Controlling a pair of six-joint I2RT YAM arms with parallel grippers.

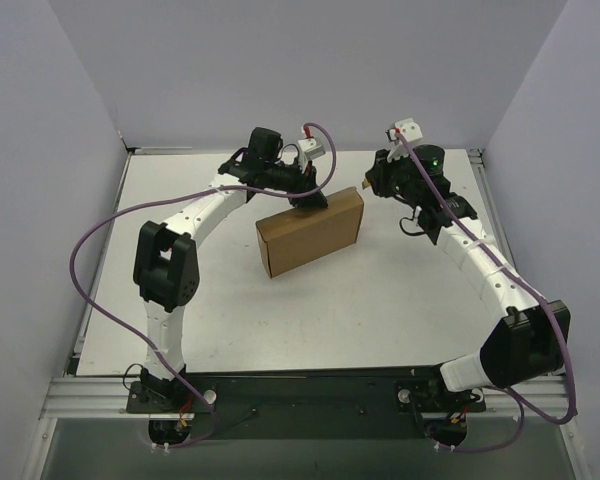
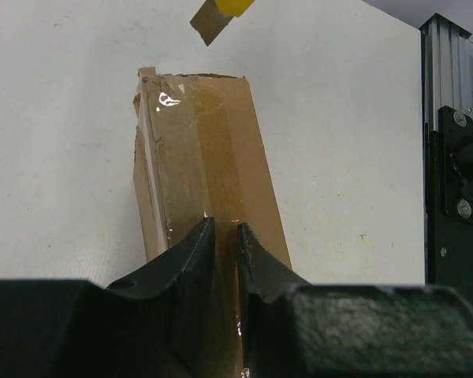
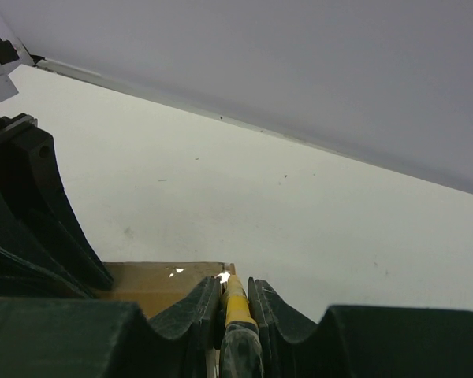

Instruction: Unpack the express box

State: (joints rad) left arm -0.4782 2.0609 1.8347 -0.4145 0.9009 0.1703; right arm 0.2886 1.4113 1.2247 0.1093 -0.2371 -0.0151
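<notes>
The express box (image 1: 310, 232) is a flat brown cardboard mailer standing closed on its long narrow side in the middle of the table. Shiny clear tape covers the top face seen in the left wrist view (image 2: 197, 157). My left gripper (image 1: 308, 200) rests on the box's far edge. Its jaws (image 2: 225, 236) are almost together with nothing between them. My right gripper (image 1: 368, 185) is shut on a yellow utility knife (image 3: 236, 303). The knife tip is at the box's far right corner (image 3: 229, 272). The knife also shows at the top of the left wrist view (image 2: 217, 16).
The white table (image 1: 280, 310) is walled by grey panels on three sides. A black and silver metal rail (image 2: 453, 181) runs along the table's edge. The left gripper's body (image 3: 31, 220) stands close to the left of the knife.
</notes>
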